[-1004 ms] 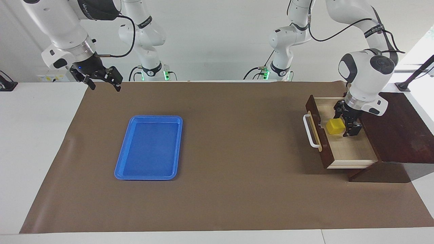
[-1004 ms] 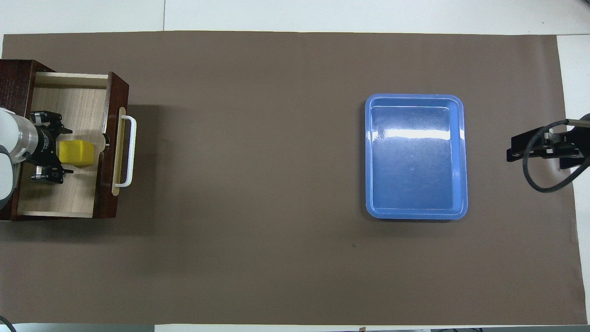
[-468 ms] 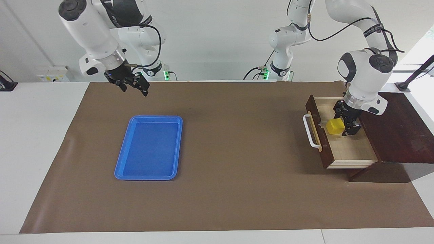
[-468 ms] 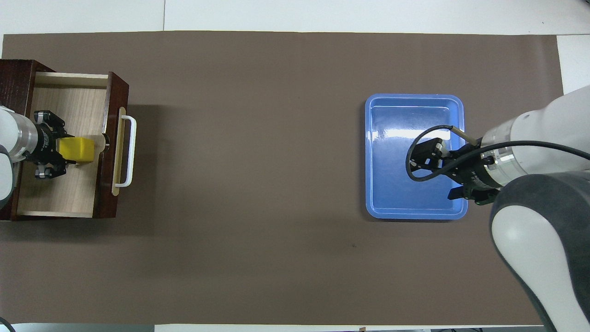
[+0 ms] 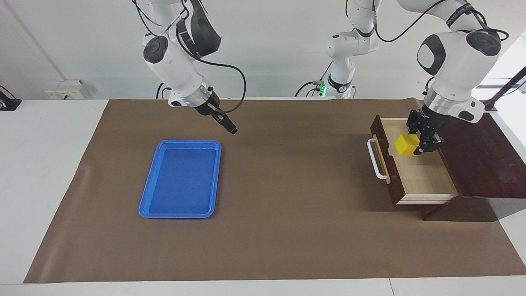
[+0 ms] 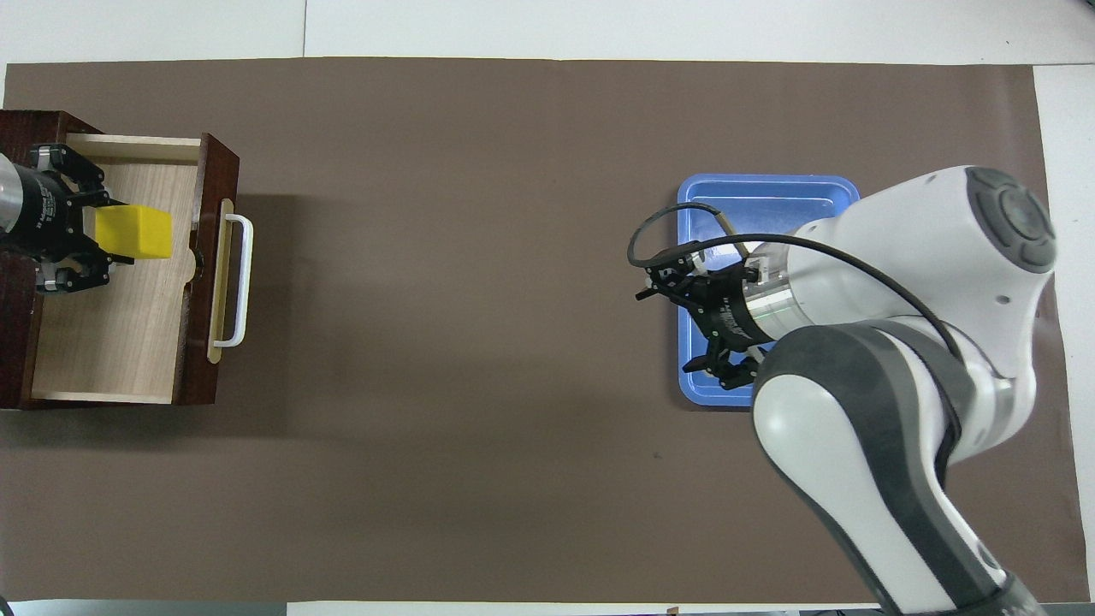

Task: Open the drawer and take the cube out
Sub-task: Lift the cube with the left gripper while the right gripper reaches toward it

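Yellow is showing clear of the pale wood now: the cube is hanging above the floor of the open drawer, where a second ago it was sitting on that floor with the left hand spread around it. The left hand is now closing tight on the cube and lifting it, so the grasp looks made and the drawer, already pulled out at the left arm's end of the worktop, needs no more work. In the overhead view the cube is sitting at about nine o'clock, well inside the drawer's walls and not yet carried out over the white handle. The right hand is swinging in over the brown mat, having come from the worktop's edge; its fingers are standing fully apart and holding nothing, and in the overhead view it is covering the blue tray at about three o'clock. Judging by this, carrying the cube out of the drawer is what remains.
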`<state>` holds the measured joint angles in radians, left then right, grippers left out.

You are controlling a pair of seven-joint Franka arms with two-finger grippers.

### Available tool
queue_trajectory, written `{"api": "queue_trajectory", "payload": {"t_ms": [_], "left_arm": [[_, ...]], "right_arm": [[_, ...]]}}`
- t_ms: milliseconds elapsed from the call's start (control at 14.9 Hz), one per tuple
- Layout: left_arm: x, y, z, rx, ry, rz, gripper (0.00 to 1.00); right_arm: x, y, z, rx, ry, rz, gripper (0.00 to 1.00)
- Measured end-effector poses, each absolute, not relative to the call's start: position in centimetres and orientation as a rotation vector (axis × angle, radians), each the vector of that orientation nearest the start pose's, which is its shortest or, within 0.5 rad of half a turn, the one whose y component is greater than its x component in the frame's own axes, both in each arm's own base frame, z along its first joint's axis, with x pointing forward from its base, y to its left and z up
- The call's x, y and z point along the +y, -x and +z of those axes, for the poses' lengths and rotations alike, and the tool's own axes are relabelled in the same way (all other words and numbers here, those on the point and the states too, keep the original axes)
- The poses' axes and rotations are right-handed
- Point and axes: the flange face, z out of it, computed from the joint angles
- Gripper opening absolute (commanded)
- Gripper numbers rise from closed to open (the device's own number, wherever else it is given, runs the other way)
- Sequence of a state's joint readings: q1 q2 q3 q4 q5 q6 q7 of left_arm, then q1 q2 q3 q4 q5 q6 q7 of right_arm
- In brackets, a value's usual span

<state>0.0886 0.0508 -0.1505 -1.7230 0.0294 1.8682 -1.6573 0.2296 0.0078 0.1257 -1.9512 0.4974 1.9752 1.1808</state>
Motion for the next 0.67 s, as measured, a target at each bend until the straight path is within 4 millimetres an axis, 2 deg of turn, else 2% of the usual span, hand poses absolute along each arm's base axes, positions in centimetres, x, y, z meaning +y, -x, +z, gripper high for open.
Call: {"api": "queue_trajectory", "payload": {"t_ms": [134,401,468,669], "left_arm": [[-7.2,-59.0,55.6,2.27,-2.074,0.101,0.0],[-15.7,-57.9,53.9,2.363,-1.997,0.054,0.0],[-17.0,-57.6,53.7,2.385,-1.977,0.048,0.0],[-19.0,-56.8,52.8,2.422,-1.956,0.035,0.0]], "right_arm": [[25.1,-51.8,46.3,1.427,2.31,0.484,1.0],[29.6,-50.5,43.1,1.507,2.152,0.535,1.0],[30.2,-50.1,42.4,1.514,2.133,0.547,1.0],[31.1,-50.0,40.9,1.54,2.096,0.573,1.0]]}}
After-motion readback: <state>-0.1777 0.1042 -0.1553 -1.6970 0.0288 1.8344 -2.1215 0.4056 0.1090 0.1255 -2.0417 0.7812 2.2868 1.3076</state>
